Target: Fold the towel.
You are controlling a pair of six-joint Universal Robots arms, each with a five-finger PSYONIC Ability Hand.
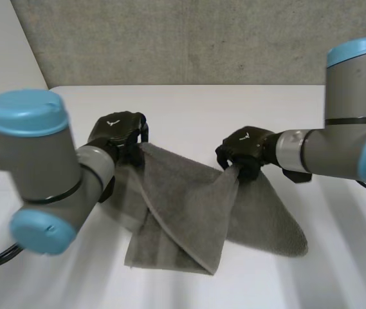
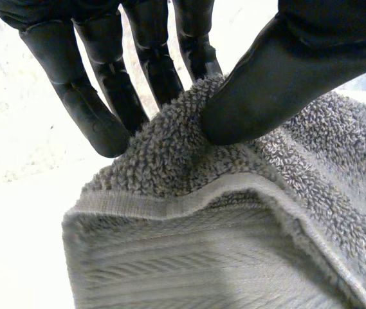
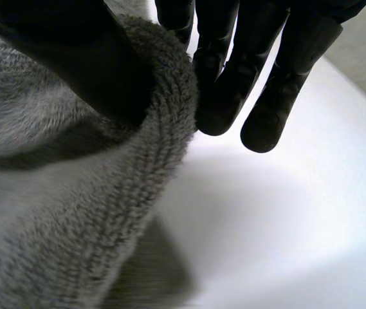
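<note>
Towel of grey looped terry point(image 1: 189, 212) held up in two peaks, lower folds draped on a smooth white desk point(image 1: 189, 106); the left robot hand point(image 1: 115, 132) pinches its hemmed edge between thumb and fingers, the right robot hand point(image 1: 244, 149) a thick rolled fold. Rough concrete wall point(image 1: 170, 38) behind.

The smooth, flat white worktop point(image 1: 189, 103) carries a grey terry-cloth towel point(image 1: 176, 219) with a flat woven band along its hem. The towel's lower part rests on the worktop in loose, overlapping folds. 1 pointed fold lies nearest the head camera, and a rounded lobe spreads out on the right arm's side. The towel's 2 upper parts rise clear of the surface. Bare worktop shows beyond the towel, on both sides of it and in front of it.
</note>
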